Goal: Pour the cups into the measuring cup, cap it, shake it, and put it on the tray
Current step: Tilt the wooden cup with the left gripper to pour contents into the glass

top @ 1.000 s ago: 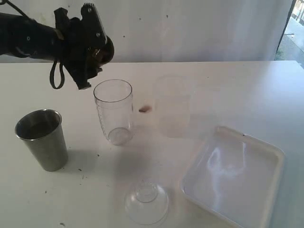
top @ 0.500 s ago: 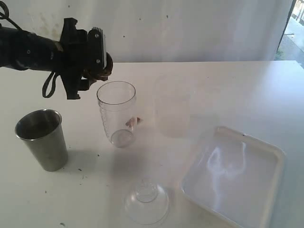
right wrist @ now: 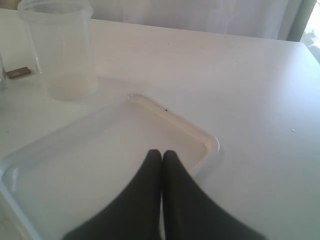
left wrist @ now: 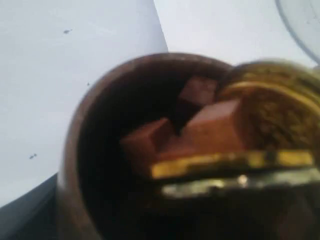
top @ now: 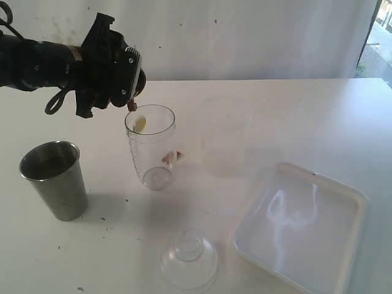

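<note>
Mid-pour rn: left gripper (top: 125,79) pinching wooden cup (left wrist: 100,115), tipped over measuring cup (top: 152,147). Right gripper (right wrist: 161,160) pressed shut. Next imo: steel tumbler (top: 55,180), 8 o'clock of measuring cup.

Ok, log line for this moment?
step: pour | left gripper: holding wooden cup tipped over measuring cup, pieces falling in | right gripper: shut, by tray

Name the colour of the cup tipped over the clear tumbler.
Brown; the wooden cup shows best in the left wrist view.
</note>
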